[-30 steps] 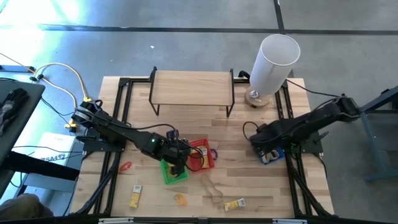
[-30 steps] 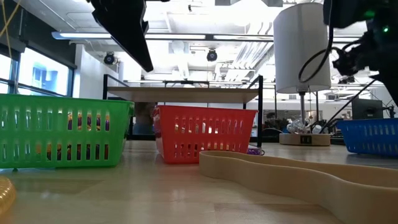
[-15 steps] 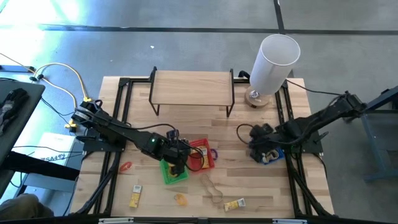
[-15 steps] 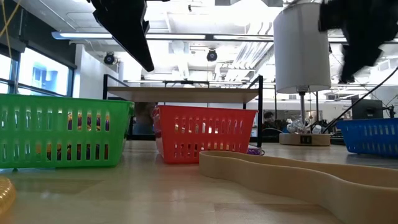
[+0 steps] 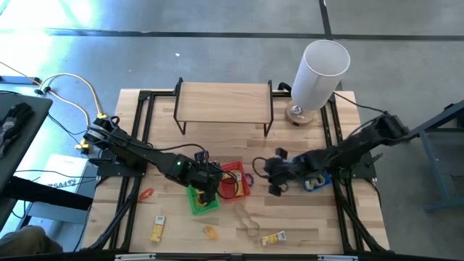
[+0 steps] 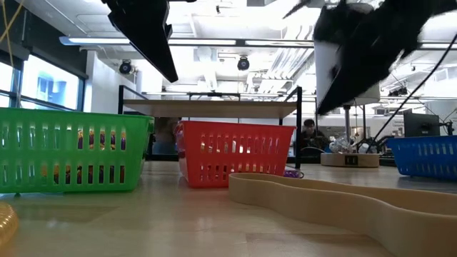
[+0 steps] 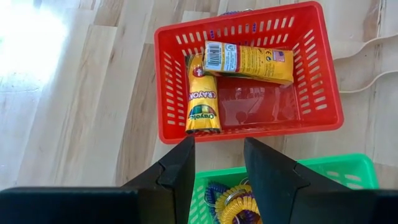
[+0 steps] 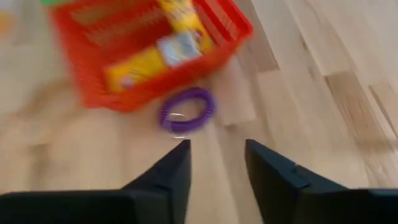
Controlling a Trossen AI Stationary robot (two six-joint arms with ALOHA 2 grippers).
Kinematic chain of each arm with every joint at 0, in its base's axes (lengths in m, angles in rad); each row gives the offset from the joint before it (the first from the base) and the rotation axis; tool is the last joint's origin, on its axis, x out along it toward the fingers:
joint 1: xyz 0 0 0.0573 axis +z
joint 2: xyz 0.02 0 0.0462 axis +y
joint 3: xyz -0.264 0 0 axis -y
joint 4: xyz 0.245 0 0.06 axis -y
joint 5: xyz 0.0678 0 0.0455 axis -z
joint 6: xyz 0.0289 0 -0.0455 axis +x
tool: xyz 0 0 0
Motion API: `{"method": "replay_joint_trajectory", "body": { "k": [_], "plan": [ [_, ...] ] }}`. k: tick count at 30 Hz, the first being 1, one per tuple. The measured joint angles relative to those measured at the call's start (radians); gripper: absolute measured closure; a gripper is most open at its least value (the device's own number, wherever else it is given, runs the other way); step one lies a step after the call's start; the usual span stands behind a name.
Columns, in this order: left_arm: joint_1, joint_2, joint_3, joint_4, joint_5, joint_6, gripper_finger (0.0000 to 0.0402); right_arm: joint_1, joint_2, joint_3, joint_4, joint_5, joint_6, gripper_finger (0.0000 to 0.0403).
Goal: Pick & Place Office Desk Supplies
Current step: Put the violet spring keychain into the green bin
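Right gripper (image 8: 214,163) (fingers parted, empty) hovers near a purple coiled ring (image 8: 186,111) beside the red plastic basket (image 8: 87,74); left gripper (image 7: 217,168), also parted and empty, hangs above both baskets.

Both dark, matte black jointed arms look chunky, with black cables looped alongside; the left arm (image 5: 138,154) shows a tiny green light, wedge-shaped black fingers (image 7: 173,175) up front.

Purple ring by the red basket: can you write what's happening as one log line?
right end effector open, nearing purple ring | ring beside red basket | left end effector open above baskets
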Motion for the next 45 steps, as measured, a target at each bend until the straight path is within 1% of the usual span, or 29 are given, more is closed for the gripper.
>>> {"method": "replay_joint_trajectory", "body": {
  "k": [3,7,10,12,14,17,20,23,27,35,37,40,43,45],
  "plan": [
    [0.0,0.0,0.0,0.0,0.0,0.0,0.0271,-0.057,0.099,0.0,0.056,-0.008,-0.034,0.0219],
    [0.0,0.0,0.0,0.0,0.0,0.0,0.0271,-0.108,0.199,0.0,0.18,-0.057,-0.141,0.0166],
    [0.0,0.0,0.0,0.0,0.0,0.0,0.0271,-0.13,0.243,0.0,0.249,-0.088,-0.176,0.0148],
    [0.0,0.0,0.0,0.0,0.0,0.0,0.0271,-0.135,0.253,0.0,0.278,-0.092,-0.18,0.0144],
    [0.0,0.0,0.0,-0.001,0.0,0.0,0.0271,-0.143,0.254,0.0,0.293,-0.118,-0.181,0.0143],
    [0.0,0.0,0.0,-0.002,0.0,0.0,0.0271,-0.15,0.254,0.0,0.329,-0.165,-0.18,0.0143],
    [0.0,0.0,-0.003,0.001,0.0,0.0,0.0271,-0.144,0.26,0.0,0.333,-0.15,-0.18,0.0143],
    [0.0,0.0,-0.021,0.015,0.0,0.011,0.0271,-0.144,0.298,-0.001,0.338,-0.137,-0.181,0.0143],
    [0.0,0.0,-0.059,0.053,0.0,0.019,0.0271,-0.139,0.339,0.002,0.408,-0.145,-0.198,0.0143],
    [0.001,0.0,-0.073,0.061,0.0,0.019,0.0271,-0.141,0.414,0.003,0.44,-0.147,-0.204,0.0146],
    [0.0,0.0,-0.073,0.067,0.0,0.033,0.0271,-0.142,0.432,0.003,0.443,-0.148,-0.203,0.0155],
    [0.0,0.0,-0.073,0.081,0.0,0.044,0.0271,-0.145,0.442,0.004,0.442,-0.147,-0.201,0.0181],
    [0.0,0.0,-0.073,0.082,0.0,0.044,0.0271,-0.146,0.445,0.003,0.437,-0.139,-0.189,0.0222],
    [0.0,0.0,-0.073,0.082,0.0,0.045,0.0271,-0.146,0.446,0.003,0.435,-0.132,-0.186,0.0257]
  ]
}}
